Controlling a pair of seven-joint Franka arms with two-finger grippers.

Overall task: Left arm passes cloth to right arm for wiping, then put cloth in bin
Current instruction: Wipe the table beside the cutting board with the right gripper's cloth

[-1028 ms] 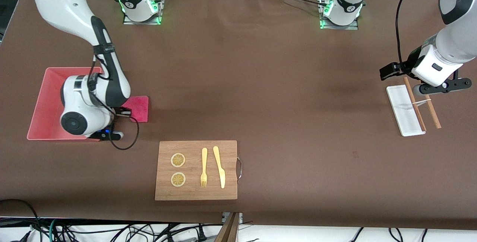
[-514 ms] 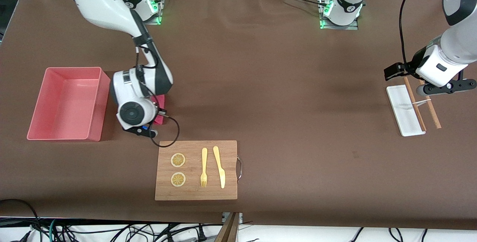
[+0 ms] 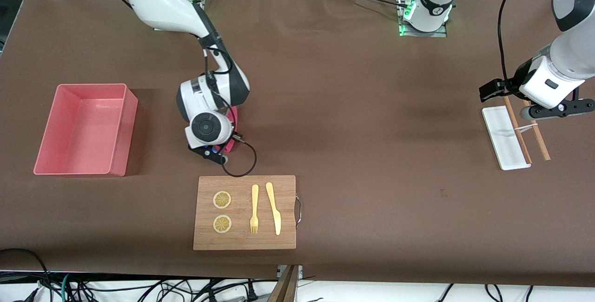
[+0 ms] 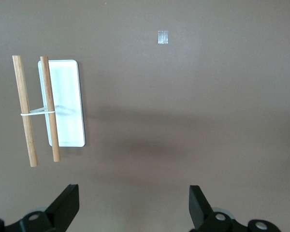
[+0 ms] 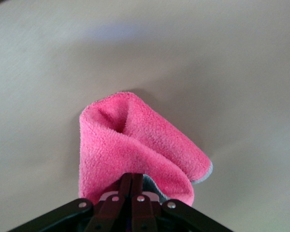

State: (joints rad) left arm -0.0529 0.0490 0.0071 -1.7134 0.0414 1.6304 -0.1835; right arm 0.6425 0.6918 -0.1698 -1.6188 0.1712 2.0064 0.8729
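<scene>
The right gripper (image 5: 131, 191) is pinching the cloth (image 5: 135, 145) against the table to wipe, while the left gripper (image 4: 133, 203) is waiting open over bare table beside the tray (image 4: 63, 104).

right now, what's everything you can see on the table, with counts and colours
cloth: 1, magenta-pink, pinched in the right gripper, over bare table between bin and board
bin: 1, salmon-pink, at the right arm's end of the table
cutting board: 1, wooden, nearer to the front camera than the cloth
lemon slices: 2, yellow, on the board
fork: 1, yellow, on the board
knife: 1, yellow, beside the fork
tray: 1, white, flat, at the left arm's end
sticks: 2, wooden, one across the tray
right gripper: shut on the cloth
left gripper: open, waiting over bare table beside the tray
</scene>
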